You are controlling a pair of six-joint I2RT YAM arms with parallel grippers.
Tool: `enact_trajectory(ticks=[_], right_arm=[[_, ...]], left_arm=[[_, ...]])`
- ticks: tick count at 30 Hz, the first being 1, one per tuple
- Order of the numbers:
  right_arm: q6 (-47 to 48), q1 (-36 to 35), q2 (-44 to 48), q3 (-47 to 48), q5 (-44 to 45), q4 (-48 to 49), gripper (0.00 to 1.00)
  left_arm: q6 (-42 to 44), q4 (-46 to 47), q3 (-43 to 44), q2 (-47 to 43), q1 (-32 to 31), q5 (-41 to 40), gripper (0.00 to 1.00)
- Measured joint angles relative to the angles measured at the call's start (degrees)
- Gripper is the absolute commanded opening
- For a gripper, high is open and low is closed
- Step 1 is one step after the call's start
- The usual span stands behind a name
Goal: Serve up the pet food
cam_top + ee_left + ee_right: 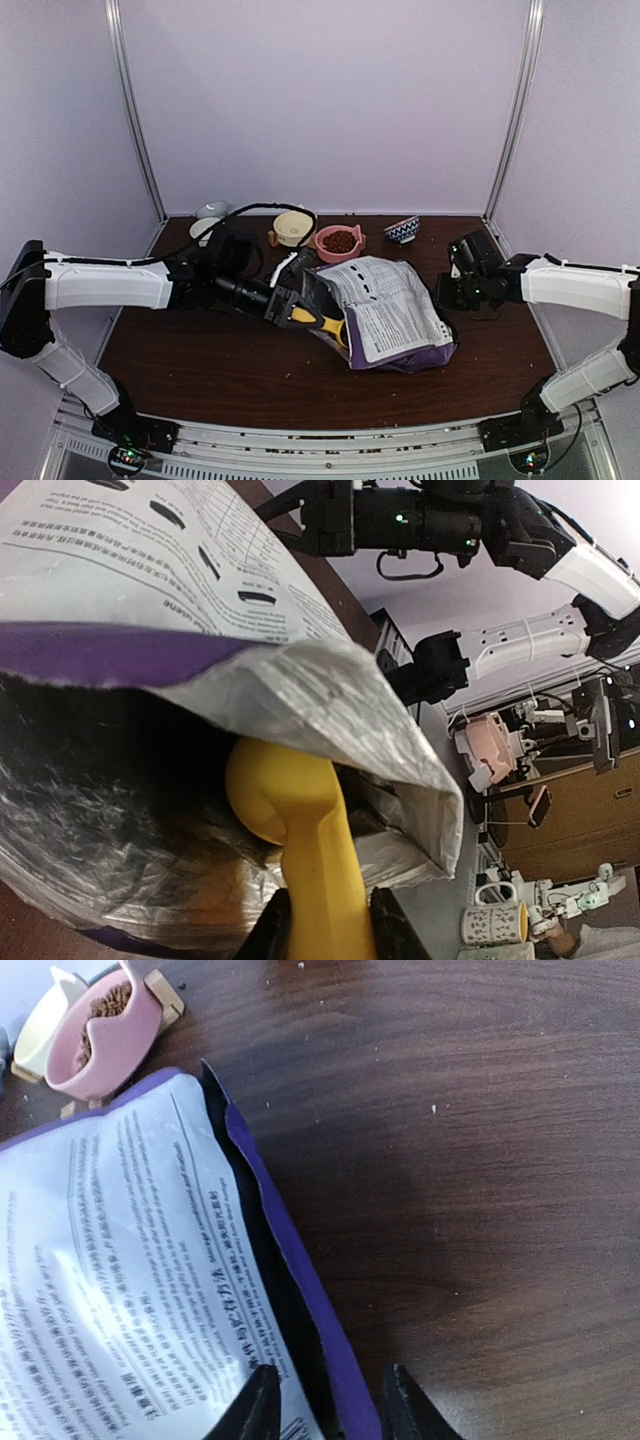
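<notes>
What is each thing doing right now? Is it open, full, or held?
Purple bag: lying down, mouth open.
Yellow scoop: head inside bag, handle gripped.
Pink bowl: holds kibble.
Left gripper: shut on scoop.
Right gripper: open, astride bag's edge.

Dark wood-grain counter [200, 370]. Pale lilac walls [330, 100] on three sides; metal corner posts [135, 110] at 11 and 1 o'clock. Even, diffuse light.
</notes>
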State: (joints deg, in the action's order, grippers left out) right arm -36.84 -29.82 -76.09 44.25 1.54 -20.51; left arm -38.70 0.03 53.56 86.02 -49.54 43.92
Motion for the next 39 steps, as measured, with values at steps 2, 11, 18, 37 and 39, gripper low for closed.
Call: enact_trajectory(ticks=[2,11,18,37,39], right_arm=[[1.66,0.02,2.32,1.29,0.09,-2.23,0.56],[7.58,-5.09,10.32,11.06,-2.64,-7.61,0.73],[8.2,-19.63,7.32,19.3,-4.26,-8.35,0.75],[3.89,-28.7,-9.57,29.62,-2.25,-8.7,0.0],[3.23,-28.79,-9.09,29.59,-1.03,-9.07,0.0]], left_arm=[[-2.47,2.03,-0.59,0.02,0.0,0.0,0.0],[-9.53,7.65,-1.36,0.11,0.09,0.04,0.0],[-11.37,8.17,-1.36,0.11,0.11,0.0,0.0],[-15.45,12.15,-5.6,-1.51,1.03,-2.47,0.0],[-16.65,13.33,-6.71,-2.71,1.46,-3.1,0.0]])
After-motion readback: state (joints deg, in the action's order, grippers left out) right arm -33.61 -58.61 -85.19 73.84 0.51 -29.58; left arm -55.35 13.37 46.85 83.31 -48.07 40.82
